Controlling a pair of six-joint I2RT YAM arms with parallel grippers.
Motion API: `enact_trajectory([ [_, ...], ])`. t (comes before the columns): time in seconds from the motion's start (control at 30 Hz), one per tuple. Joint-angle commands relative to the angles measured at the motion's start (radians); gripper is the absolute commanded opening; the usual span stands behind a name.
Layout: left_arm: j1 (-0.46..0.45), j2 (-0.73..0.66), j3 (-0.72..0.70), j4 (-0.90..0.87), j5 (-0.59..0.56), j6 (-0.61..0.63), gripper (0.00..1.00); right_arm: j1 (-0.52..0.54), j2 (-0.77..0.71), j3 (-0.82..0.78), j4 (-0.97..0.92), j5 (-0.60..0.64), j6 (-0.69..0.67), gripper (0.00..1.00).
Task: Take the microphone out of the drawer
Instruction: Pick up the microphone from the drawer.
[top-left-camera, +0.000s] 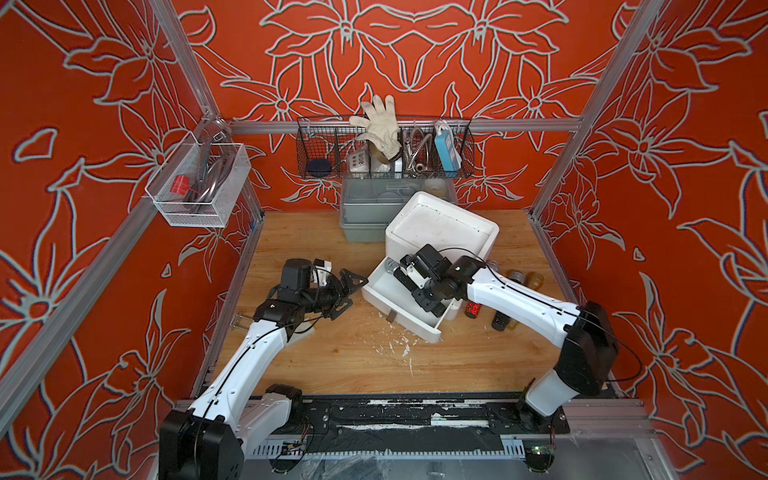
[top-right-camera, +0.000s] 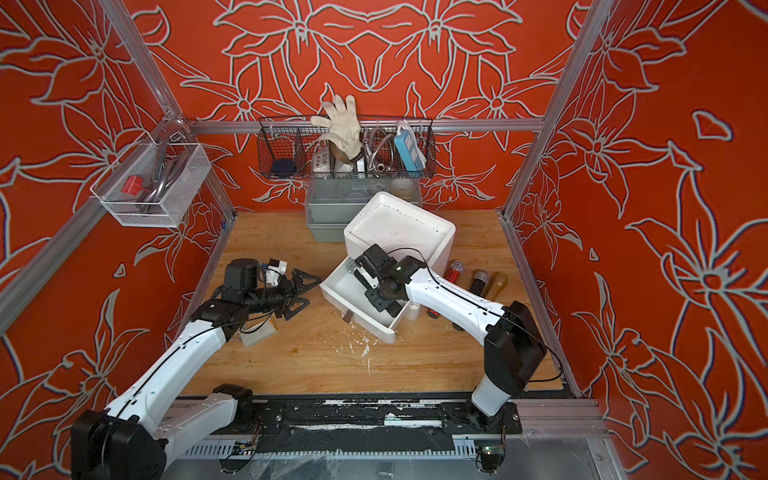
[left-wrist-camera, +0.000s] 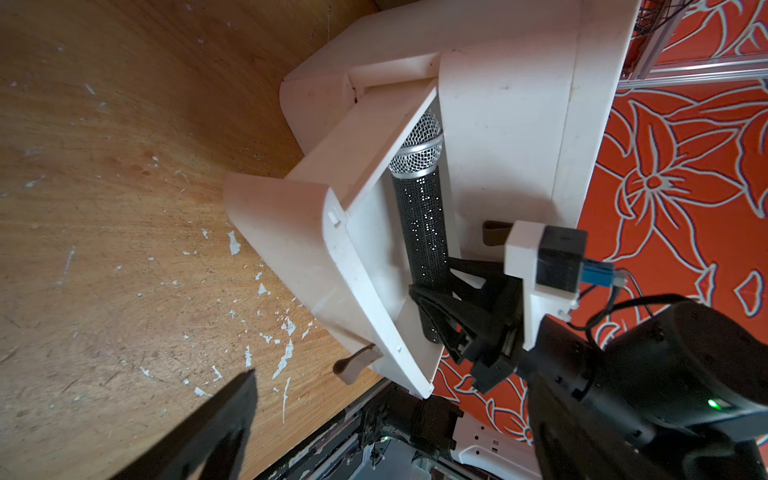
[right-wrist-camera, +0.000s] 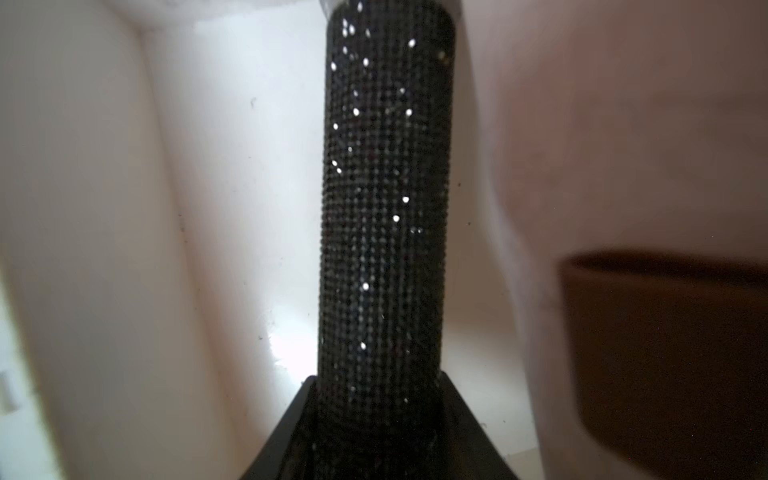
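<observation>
Black microphone (left-wrist-camera: 422, 224), glitter-speckled handle, silver mesh head; white drawer (top-left-camera: 384, 289); pale wood table (top-left-camera: 332, 365), white flecks; red walls (top-left-camera: 83, 208), grey floral outlines; cream glove (top-left-camera: 380, 120), blue power strip (top-left-camera: 446, 151) at twelve o'clock.

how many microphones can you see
4. A black microphone lies in the open drawer. A red microphone, a second black microphone and a gold microphone lie on the table beside the white cabinet, partly under the right arm. Others may be hidden.

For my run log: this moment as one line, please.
right gripper: shut on microphone | microphone: in drawer | left gripper: open, beside drawer
</observation>
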Motion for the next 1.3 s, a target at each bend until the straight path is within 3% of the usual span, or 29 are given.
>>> enact_trajectory([
  [0.0, 0.005, -0.015, -0.015, 0.005, 0.006, 0.008, 1.0, 0.002, -0.077, -0.014, 0.141, -0.06, -0.042, 0.07],
  [0.17, 0.006, -0.014, -0.014, 0.007, 0.004, 0.005, 1.0, 0.001, -0.118, -0.032, 0.183, -0.098, -0.058, 0.0],
  [0.37, 0.005, -0.014, -0.006, 0.006, 0.004, 0.004, 1.0, 0.0, -0.088, -0.013, 0.156, -0.118, -0.063, 0.0],
  [0.63, 0.005, -0.018, -0.01, 0.004, 0.005, 0.005, 1.0, -0.002, -0.191, -0.005, 0.211, -0.135, -0.024, 0.0],
  [0.9, 0.005, -0.006, 0.02, 0.003, 0.022, 0.021, 1.0, -0.027, -0.339, 0.045, 0.211, -0.028, -0.023, 0.0],
  [1.07, -0.004, -0.001, 0.052, -0.002, 0.041, 0.025, 1.0, -0.107, -0.404, 0.068, 0.151, 0.126, -0.022, 0.0],
  [1.27, -0.06, 0.016, 0.126, -0.043, 0.026, 0.073, 1.0, -0.317, -0.522, 0.011, 0.146, 0.213, 0.036, 0.0],
])
